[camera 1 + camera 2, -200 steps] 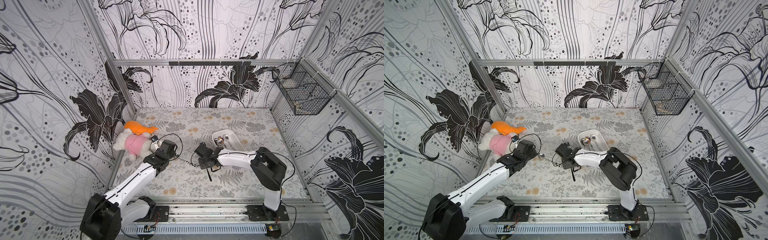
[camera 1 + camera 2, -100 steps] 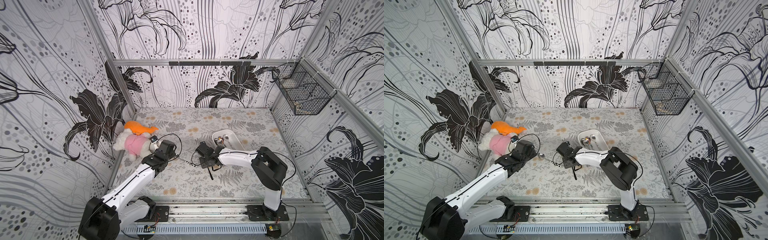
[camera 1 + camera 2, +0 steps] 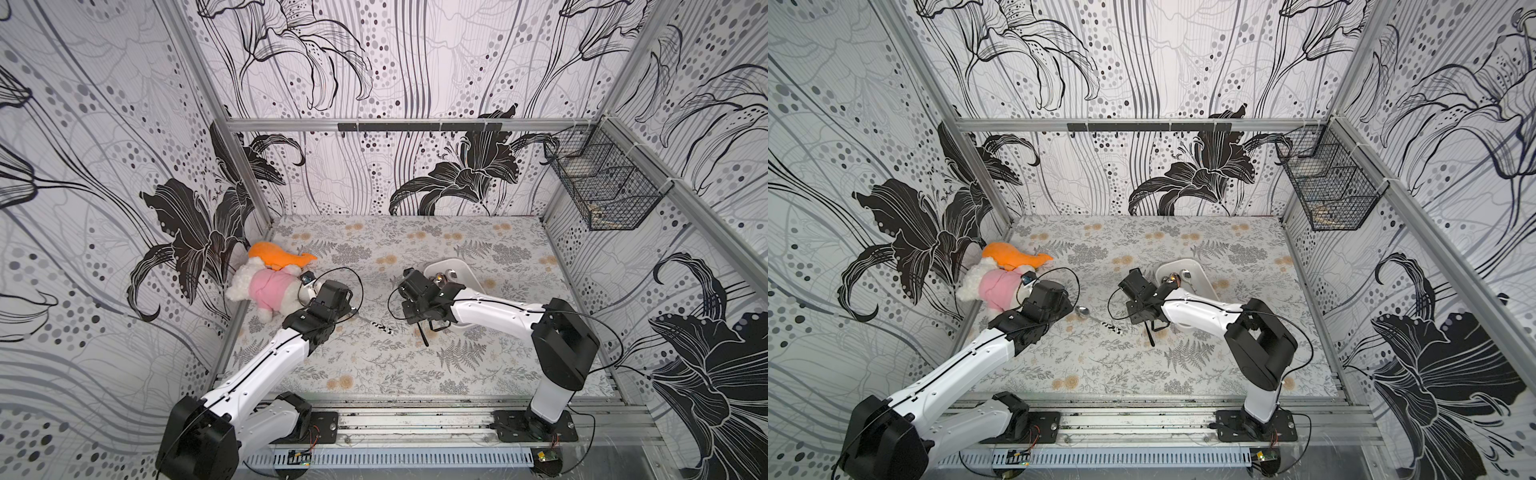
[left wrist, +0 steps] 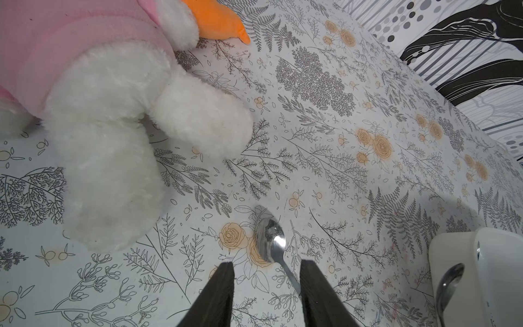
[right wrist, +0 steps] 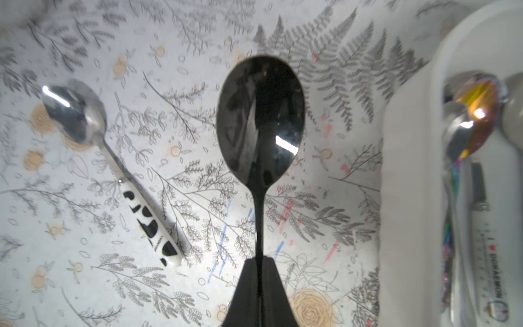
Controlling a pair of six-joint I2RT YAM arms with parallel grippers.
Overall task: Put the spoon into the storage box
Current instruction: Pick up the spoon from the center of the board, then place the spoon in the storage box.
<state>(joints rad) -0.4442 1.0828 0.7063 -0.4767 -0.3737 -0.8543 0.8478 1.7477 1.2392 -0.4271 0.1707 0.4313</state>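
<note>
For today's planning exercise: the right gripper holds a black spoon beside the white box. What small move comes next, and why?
Probably swing the black spoon over the storage box: the right gripper is shut on its handle, its bowl beside the rim.

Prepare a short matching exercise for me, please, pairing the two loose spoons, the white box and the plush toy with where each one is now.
Things:
1. black spoon
2. cow-patterned spoon
3. storage box
4. plush toy

States:
a. lies at the table's left edge
b. holds other spoons
c. clamped in the shut right gripper
d. flat on the table, clear of the open left gripper

Pairs: 1-c, 2-d, 3-b, 4-a.
</note>
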